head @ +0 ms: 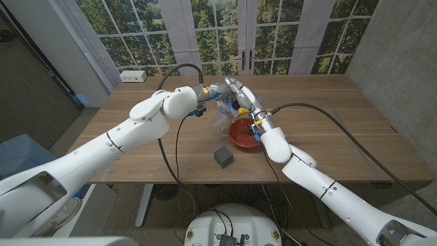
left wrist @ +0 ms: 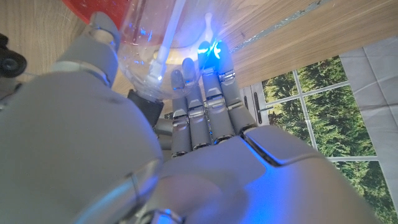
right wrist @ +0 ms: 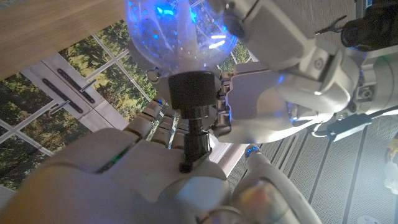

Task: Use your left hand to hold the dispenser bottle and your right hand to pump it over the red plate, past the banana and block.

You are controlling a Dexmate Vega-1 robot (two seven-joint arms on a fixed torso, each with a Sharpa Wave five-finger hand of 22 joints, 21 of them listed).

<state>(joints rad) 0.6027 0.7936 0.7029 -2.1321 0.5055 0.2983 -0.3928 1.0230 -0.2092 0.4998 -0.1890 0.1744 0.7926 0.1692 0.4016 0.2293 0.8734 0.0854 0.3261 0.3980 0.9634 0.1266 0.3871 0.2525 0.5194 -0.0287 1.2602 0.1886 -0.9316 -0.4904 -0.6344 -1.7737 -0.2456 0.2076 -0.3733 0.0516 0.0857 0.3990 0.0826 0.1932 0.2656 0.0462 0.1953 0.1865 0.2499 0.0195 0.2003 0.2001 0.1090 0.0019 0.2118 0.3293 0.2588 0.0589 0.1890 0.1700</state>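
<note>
Wooden table (head: 328, 130) is carrying a red plate (head: 240, 133) and a grey block (head: 223, 156). Left hand (head: 205, 96) is gripping the clear dispenser bottle (head: 222, 115) just beside the plate, while right hand (head: 235, 89) is pressing on its black pump (right wrist: 194, 134).

Head overhead; wrists close (sharing bottle (right wrist: 180, 34)).

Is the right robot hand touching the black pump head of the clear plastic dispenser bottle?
Touching. In the right wrist view the right robot hand presses against the black pump head of the clear plastic dispenser bottle.
</note>
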